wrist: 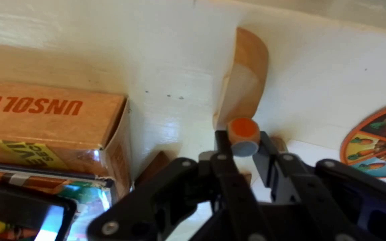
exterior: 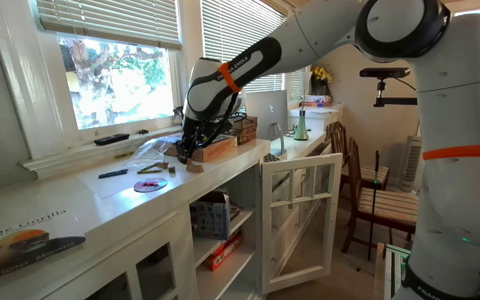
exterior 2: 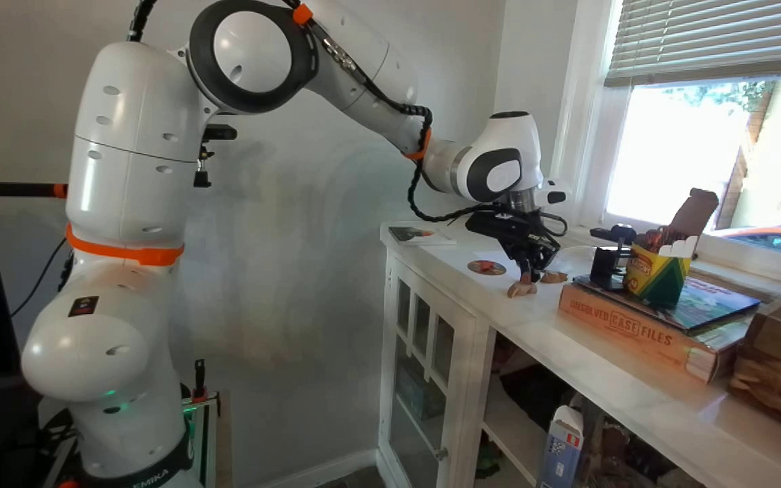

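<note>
The block [wrist: 244, 128] has orange and grey faces.

A small wooden cube [wrist: 244, 137] with rounded corners is clasped in the claw [wrist: 243, 136], an orange-red disc on one face and a grey-blue one on the next. In the wrist view it overlaps the end of a curved tan wooden piece [wrist: 249, 72] lying on the bench [wrist: 179, 50] near its front edge; whether the two touch cannot be told.
</note>
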{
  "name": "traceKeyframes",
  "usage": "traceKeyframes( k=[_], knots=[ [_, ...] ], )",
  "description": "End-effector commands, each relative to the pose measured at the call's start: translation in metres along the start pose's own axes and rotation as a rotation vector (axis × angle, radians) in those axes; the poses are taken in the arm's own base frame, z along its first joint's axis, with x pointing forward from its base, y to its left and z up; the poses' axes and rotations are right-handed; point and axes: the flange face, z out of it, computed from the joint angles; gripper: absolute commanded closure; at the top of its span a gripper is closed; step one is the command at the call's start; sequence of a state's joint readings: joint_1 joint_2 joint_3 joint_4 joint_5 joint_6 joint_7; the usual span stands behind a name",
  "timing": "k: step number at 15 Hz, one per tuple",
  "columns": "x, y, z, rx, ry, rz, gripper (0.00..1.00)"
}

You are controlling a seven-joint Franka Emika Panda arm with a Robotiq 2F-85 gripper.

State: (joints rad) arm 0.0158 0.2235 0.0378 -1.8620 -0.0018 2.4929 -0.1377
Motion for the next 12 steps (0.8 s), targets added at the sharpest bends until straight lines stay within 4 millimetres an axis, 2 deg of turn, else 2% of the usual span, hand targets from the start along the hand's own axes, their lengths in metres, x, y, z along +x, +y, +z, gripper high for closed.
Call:
traceKeyframes(
  k=[1, 12],
  knots=[
    [-0.0008, -0.0009, 0.0054, -0.005, -0.011, 0.015, 0.94],
    [-0.0050, 0.0043, -0.0017, -0.016, -0.016, 0.027, 0.94]
  ],
)
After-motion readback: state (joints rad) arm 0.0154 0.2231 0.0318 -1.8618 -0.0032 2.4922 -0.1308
